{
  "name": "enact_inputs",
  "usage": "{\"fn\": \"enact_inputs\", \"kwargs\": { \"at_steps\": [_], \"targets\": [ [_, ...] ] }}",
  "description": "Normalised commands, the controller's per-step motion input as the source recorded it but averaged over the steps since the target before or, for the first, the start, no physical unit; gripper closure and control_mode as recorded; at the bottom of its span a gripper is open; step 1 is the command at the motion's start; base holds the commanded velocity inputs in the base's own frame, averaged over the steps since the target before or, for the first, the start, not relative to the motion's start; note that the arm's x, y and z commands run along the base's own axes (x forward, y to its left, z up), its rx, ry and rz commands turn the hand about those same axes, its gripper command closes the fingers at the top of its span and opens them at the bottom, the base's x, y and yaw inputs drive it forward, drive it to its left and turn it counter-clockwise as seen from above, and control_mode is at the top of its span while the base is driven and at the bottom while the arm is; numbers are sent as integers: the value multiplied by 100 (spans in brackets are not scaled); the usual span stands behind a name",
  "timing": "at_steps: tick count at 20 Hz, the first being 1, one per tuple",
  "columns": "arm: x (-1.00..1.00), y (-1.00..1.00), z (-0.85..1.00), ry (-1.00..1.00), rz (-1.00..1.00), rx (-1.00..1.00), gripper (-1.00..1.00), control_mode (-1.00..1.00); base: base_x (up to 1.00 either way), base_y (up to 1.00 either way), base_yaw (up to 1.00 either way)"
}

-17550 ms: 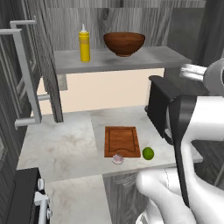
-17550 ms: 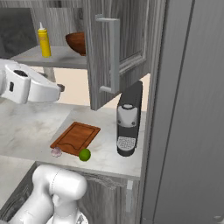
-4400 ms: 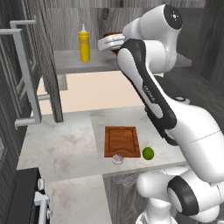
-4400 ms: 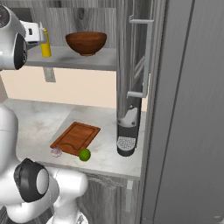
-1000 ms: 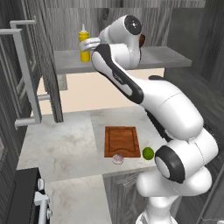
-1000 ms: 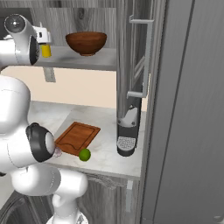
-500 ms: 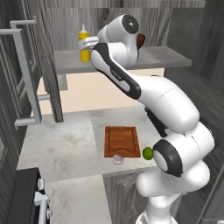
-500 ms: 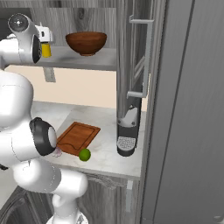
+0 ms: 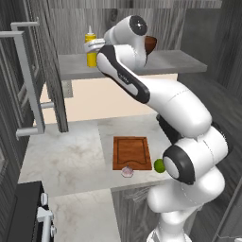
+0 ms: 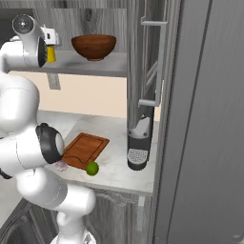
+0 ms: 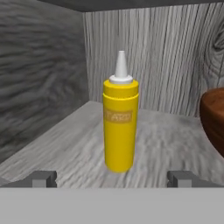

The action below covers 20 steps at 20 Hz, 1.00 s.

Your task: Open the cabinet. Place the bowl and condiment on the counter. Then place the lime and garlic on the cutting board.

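The cabinet (image 9: 40, 90) stands open, its left door swung out toward the near left with the long bar handle facing the room. On the grey inner shelf (image 9: 175, 61) the yellow condiment bottle (image 11: 120, 124) stands upright toward the left end, with its pale pointed nozzle up. The claw (image 11: 111, 178) is raised to shelf height and faces the bottle. Its two dark fingertips (image 11: 43, 178) stand spread as wide as they go, one on either side of the bottle's base and nearer than it, holding nothing and not touching the bottle. The dark reddish-brown wooden bowl (image 10: 94, 46) sits on the same shelf to the right of the bottle, apart from it; in the left base view the arm's wrist covers most of it.

Below, on the marbled desk (image 9: 66, 158), the cutting board (image 9: 132, 152) lies flat. The garlic (image 9: 127, 170) rests at the board's near edge, and the lime (image 10: 92, 168) lies on the desk just off the board's near right corner. A black coffee machine (image 10: 139, 143) stands on the desk to the right of the board.
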Motion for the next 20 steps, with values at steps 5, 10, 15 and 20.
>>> {"fn": "enact_inputs", "kwargs": {
  "at_steps": [5, 10, 15, 20],
  "targets": [
    [13, 5, 0, 0, -1, 0, -100, -100, 0, 0, 0],
    [17, 7, 0, 0, 0, 0, -100, -100, 0, 0, 0],
    [17, 5, 0, 0, 0, 0, -100, -100, 0, 0, 0],
    [19, 6, 0, 0, 0, 0, -100, -100, 0, 0, 0]
  ]
}}
